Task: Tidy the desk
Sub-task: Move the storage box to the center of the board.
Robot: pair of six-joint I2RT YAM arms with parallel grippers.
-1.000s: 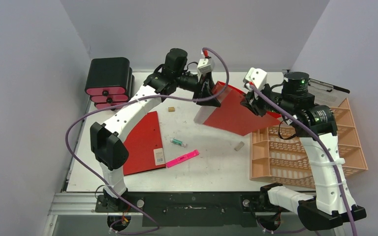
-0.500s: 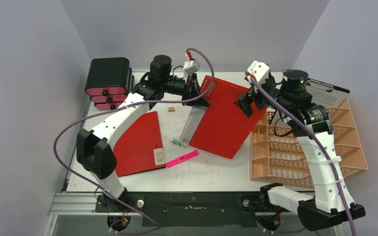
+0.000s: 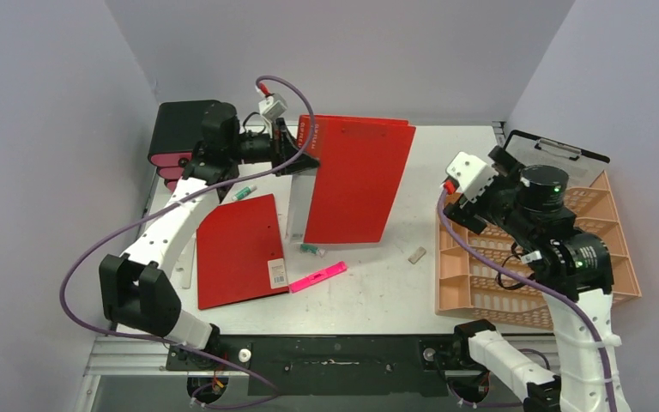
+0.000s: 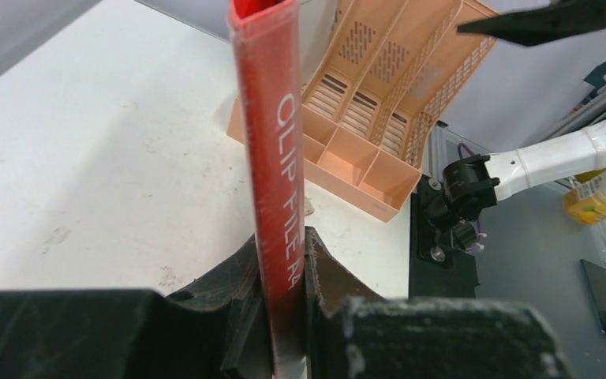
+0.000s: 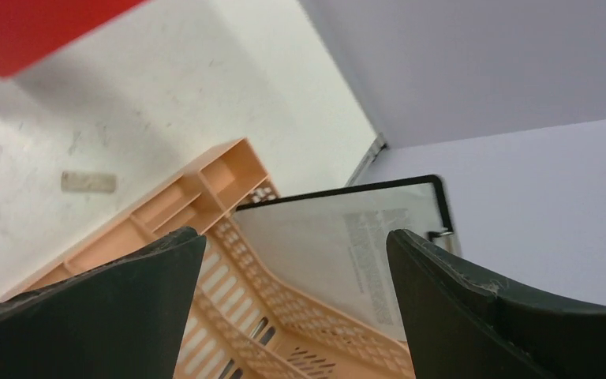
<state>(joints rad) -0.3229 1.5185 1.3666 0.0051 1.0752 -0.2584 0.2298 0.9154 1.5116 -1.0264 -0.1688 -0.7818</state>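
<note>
Above the white desk (image 3: 377, 292) a red clip file (image 3: 356, 180) hangs upright at the back middle. My left gripper (image 3: 303, 159) is shut on its left edge. In the left wrist view the jaws (image 4: 284, 260) pinch the file's red spine (image 4: 272, 118), which is printed "CLIP FILE A4". A second red folder (image 3: 238, 249) lies flat at the front left. My right gripper (image 3: 499, 163) hangs open over the back of the orange rack (image 3: 523, 275) with nothing between its fingers. Through its jaws (image 5: 296, 237) I see the rack (image 5: 229, 197) and a clipboard (image 5: 339, 245).
A black drawer box with pink drawers (image 3: 180, 137) sits at the back left. A pink highlighter (image 3: 318, 276), a green-capped marker (image 3: 311, 250) and a small eraser (image 3: 417, 254) lie in the middle. Another pen (image 3: 242, 192) lies near the left arm. The clipboard (image 3: 566, 163) leans behind the rack.
My right gripper opened, let go of the red file and drew back right over the rack. My left gripper shut on the file and swung it left, now upright.
</note>
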